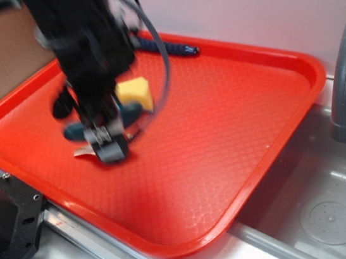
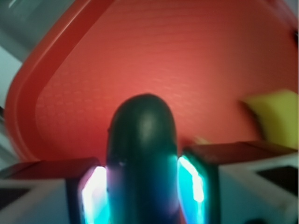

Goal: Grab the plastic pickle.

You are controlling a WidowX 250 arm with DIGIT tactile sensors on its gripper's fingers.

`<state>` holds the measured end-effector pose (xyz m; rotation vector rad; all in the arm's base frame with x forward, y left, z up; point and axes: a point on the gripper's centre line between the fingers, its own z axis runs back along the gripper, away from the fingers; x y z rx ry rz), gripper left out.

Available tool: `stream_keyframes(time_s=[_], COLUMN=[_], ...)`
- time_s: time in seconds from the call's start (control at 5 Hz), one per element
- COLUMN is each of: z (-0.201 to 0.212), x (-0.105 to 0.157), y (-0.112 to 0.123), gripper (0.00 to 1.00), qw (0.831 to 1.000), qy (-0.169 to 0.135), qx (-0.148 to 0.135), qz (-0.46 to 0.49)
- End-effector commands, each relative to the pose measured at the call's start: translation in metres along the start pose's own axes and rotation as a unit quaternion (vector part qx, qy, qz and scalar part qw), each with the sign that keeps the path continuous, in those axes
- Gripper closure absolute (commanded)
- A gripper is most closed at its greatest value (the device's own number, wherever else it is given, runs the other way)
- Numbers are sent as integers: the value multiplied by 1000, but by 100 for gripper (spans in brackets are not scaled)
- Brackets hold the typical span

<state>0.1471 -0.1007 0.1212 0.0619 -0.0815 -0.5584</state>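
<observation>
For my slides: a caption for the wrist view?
Gripper shut on the plastic pickle above the red tray, yellow piece at right.

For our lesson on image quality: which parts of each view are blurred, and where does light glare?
Exterior view: the arm and claw are motion-blurred, while the red tray is sharper. Wrist view: the plastic pickle is soft and out of focus, and cyan glare glows on the fingers either side.

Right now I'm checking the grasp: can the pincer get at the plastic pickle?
Yes. In the wrist view the plastic pickle sits between the fingers of the pincer, nothing between them; they grip it.
</observation>
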Motion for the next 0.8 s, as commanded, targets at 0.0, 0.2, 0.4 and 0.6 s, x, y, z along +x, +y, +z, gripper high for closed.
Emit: stream_keyframes(time_s=[0.0, 0.2, 0.4, 0.6], z=[98, 122, 121, 119], x=[-50, -85, -83, -73], y=[66, 101, 109, 105], gripper=[100, 100, 100, 100], qw=[971, 938, 934, 937], qy=[-26, -50, -57, -53], qx=[19, 24, 36, 47], qz=[239, 341, 351, 342])
